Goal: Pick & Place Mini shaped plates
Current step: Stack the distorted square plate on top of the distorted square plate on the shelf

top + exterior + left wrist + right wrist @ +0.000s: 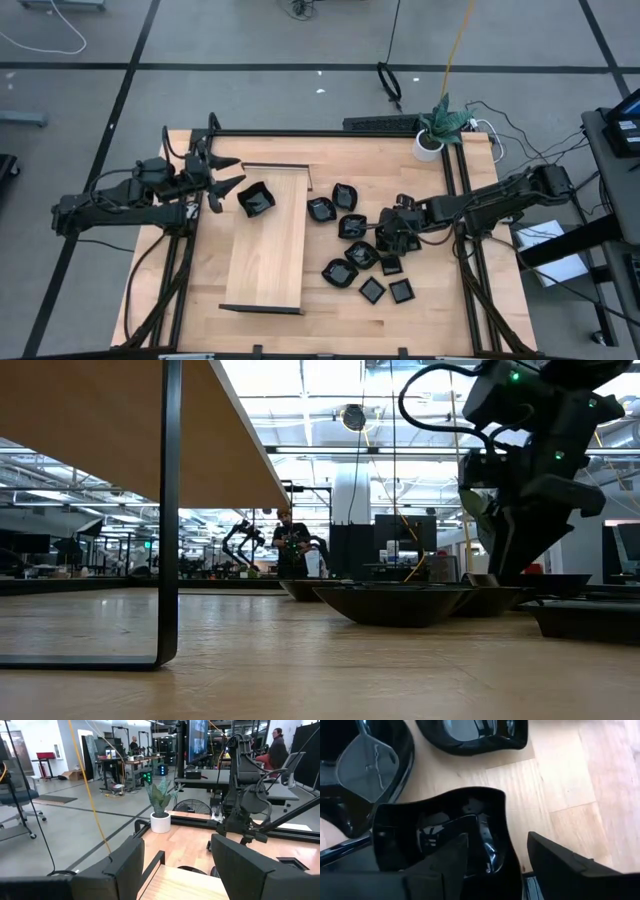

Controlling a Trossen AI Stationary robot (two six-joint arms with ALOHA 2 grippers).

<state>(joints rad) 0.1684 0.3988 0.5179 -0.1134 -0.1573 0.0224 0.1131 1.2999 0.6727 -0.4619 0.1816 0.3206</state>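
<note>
Several mini shaped plates (362,255), glossy and black, lie scattered on the table to the right of the long pale wooden board (268,250). One more plate (256,201) rests on the board's far end. My left gripper (232,173) is open and hovers just left of that plate, touching nothing. My right gripper (393,238) is low over the cluster and open. In the right wrist view it (497,840) straddles one wall of a lobed square plate (440,827), one finger inside the dish and one outside. That plate sits flat on the table. My right gripper has one finger (452,855) down inside the plate's hollow and the other finger (565,862) outside its wall (507,845), coming from above. A gap shows between the outer finger and the wall. Whether the inner finger touches the dish, I cannot tell.
The board stands raised on a black frame leg (170,510). Other plates (470,735) crowd close around the right gripper. A potted plant (432,135) stands at the far right corner, and black rails (462,200) run along the table. A person (277,745) sits beyond the table.
</note>
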